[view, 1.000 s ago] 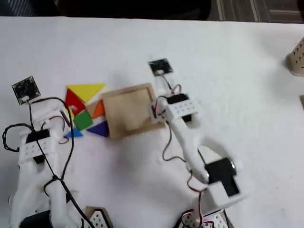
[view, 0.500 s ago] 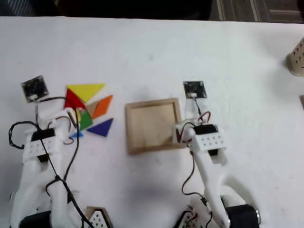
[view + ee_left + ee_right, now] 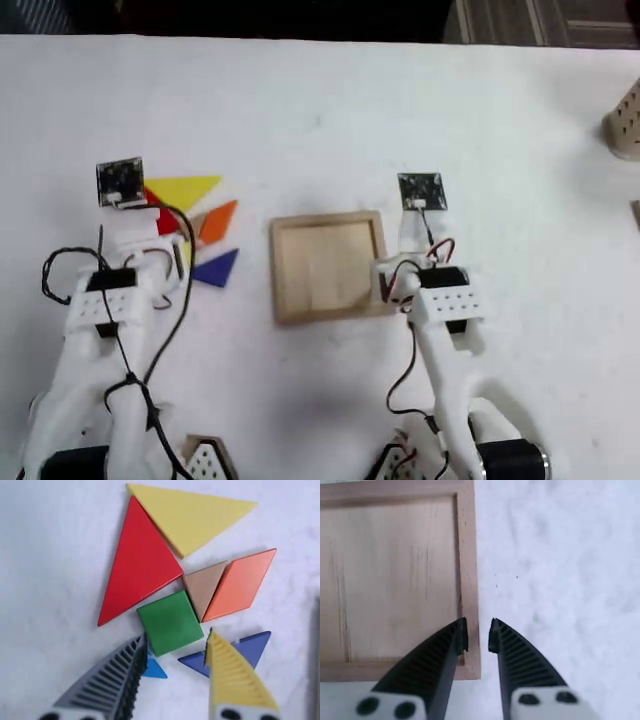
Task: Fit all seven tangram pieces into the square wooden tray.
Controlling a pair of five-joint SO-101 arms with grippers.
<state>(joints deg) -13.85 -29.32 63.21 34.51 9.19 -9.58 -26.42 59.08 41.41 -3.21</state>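
Note:
The square wooden tray (image 3: 325,266) lies empty mid-table. My right gripper (image 3: 477,632) straddles the tray's right rim (image 3: 468,555) near its front corner, one finger inside and one outside. Left of the tray lies the cluster of pieces: yellow triangle (image 3: 192,517), red triangle (image 3: 137,567), green square (image 3: 170,622), tan triangle (image 3: 202,587), orange parallelogram (image 3: 240,585), dark blue triangle (image 3: 250,647) and a small light blue triangle (image 3: 154,670). My left gripper (image 3: 175,645) hovers open over the green square's near corner, a finger on each side, holding nothing.
White tabletop all around. A pale perforated object (image 3: 625,125) stands at the far right edge. A small wooden block (image 3: 205,455) sits by the arm bases at the front. Open room lies beyond the tray and to its right.
The right gripper has dragged the tray to the right, away from the pieces. The left arm has swung right and now hangs over the green square.

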